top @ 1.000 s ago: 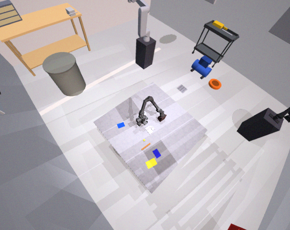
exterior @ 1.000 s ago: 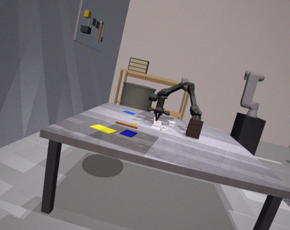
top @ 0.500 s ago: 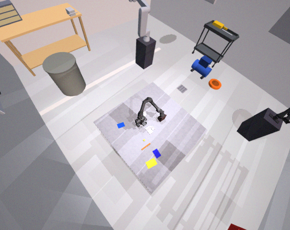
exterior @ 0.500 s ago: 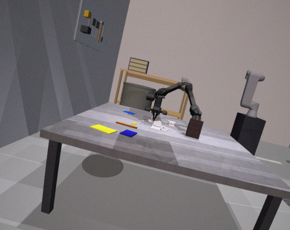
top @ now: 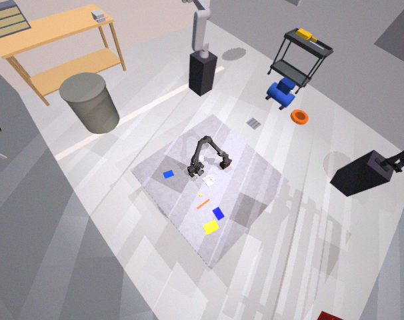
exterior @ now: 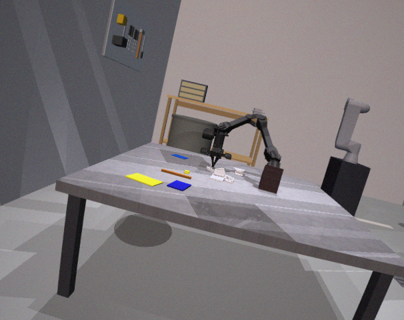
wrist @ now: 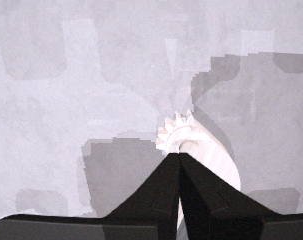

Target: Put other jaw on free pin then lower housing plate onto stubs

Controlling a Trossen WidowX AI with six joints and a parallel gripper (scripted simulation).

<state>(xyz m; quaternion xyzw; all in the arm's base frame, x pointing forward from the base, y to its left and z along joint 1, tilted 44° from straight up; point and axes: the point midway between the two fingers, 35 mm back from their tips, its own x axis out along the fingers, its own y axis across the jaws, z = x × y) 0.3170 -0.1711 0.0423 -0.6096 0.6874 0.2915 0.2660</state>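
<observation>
My gripper (top: 197,175) (exterior: 213,167) (wrist: 177,161) points down with its fingertips together and nothing visible between them. A white jaw with gear teeth (wrist: 218,160) lies directly below and beyond the tips in the wrist view; the fingers cover part of it, and whether they touch it is unclear. It shows as a small white piece (exterior: 209,168) beside the tips. A white assembly (top: 209,181) (exterior: 217,177) lies nearby, with a raised white part (exterior: 219,171) and a small ring-like part (exterior: 229,179). Pins, stubs and the housing plate cannot be told apart.
A white flared piece (exterior: 239,171) stands between the assembly and the arm's dark base block (top: 225,164) (exterior: 271,179). A yellow cube (exterior: 187,171), an orange bar (top: 203,203) (exterior: 175,173), blue pads (top: 218,213) (top: 168,174) and a yellow pad (top: 211,227) (exterior: 144,179) lie on the table.
</observation>
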